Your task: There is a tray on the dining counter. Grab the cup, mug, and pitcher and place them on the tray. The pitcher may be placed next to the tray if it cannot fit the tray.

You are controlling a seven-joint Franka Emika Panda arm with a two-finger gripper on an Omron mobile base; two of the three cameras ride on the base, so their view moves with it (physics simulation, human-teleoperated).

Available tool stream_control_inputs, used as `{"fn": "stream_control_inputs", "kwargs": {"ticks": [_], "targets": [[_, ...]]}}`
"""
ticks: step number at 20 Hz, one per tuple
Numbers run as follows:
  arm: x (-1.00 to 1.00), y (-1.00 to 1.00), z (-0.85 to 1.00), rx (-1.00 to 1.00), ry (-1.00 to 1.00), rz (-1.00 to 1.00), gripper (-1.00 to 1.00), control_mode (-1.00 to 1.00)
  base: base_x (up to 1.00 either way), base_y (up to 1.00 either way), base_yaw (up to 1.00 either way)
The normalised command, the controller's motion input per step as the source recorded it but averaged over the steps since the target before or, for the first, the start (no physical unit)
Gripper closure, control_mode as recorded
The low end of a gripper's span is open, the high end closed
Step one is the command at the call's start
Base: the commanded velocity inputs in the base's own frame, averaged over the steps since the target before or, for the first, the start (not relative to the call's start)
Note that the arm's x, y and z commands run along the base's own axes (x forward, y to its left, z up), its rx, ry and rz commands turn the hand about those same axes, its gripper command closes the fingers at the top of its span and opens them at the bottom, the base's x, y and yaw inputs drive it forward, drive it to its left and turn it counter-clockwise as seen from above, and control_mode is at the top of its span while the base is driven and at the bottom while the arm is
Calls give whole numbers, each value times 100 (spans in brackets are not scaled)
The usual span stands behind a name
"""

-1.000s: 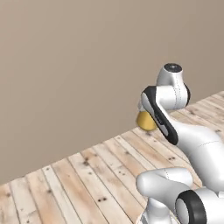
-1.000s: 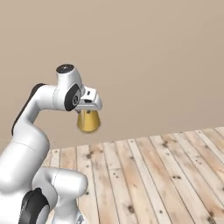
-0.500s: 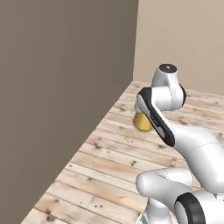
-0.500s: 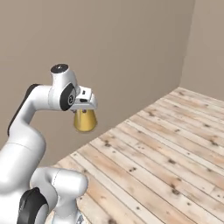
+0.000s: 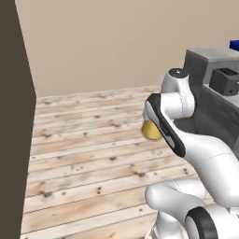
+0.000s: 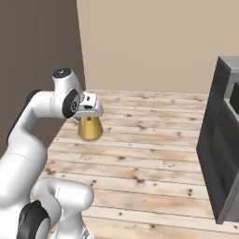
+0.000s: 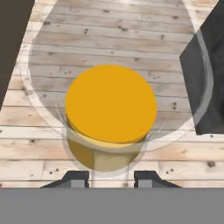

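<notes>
Glass pitcher (image 6: 90, 128), orange in its lower half, hangs clamped at the neck in my gripper (image 6: 91, 112), high over the wooden floor (image 6: 140, 158). Judged mid-carry: the dining counter (image 5: 210, 98) is near on my right, and the setting-down by the tray is not yet done.

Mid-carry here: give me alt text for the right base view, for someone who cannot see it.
The white arm's gripper holds a clear flared pitcher, orange-yellow in its lower half, by the neck above a pale plank floor. A dark grey counter front stands at right.
</notes>
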Motion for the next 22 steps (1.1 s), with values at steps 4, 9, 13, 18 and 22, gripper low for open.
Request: {"fn": "stream_control_inputs", "kwargs": {"ticks": [4,9,13,18,22], "targets": [[0,0,0,0,0,0,100,100,95,93,-63],[0,0,0,0,0,0,100,100,100,88,-24],[0,0,0,0,0,0,100,100,100,86,-27],[0,0,0,0,0,0,100,100,100,80,-29],[0,0,0,0,0,0,100,100,100,75,-43]]}}
